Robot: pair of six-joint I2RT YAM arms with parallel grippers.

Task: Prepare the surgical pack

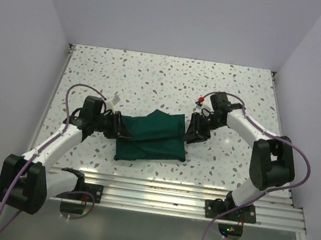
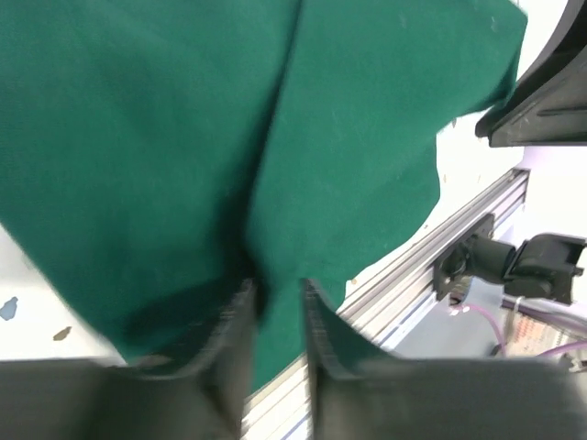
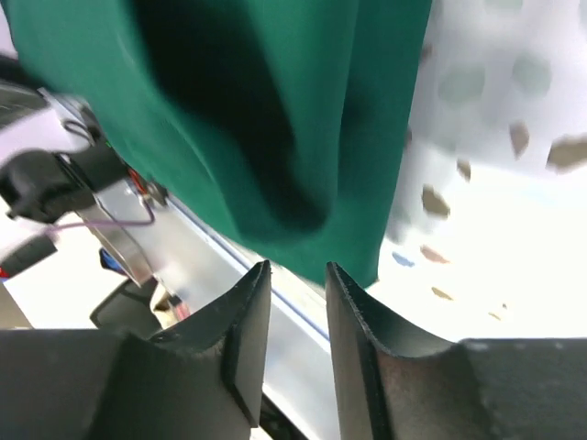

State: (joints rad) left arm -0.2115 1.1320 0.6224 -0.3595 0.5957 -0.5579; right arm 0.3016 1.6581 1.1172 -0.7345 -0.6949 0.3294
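The surgical pack (image 1: 149, 136) is a puffy dark green folded bundle lying in the middle of the speckled table. My left gripper (image 1: 119, 127) is at the bundle's left end. In the left wrist view its jaws (image 2: 275, 291) stand a little apart over the green cloth (image 2: 183, 137), with a fold line running toward the gap. My right gripper (image 1: 193, 131) is at the bundle's right end. In the right wrist view it (image 3: 298, 270) is slightly open and empty, its tips just short of the cloth's edge (image 3: 275, 110).
A ribbed aluminium rail (image 1: 174, 193) runs along the table's near edge, close to the bundle's front. White walls enclose the table on the left, right and back. The speckled tabletop (image 1: 171, 80) stretches behind the bundle.
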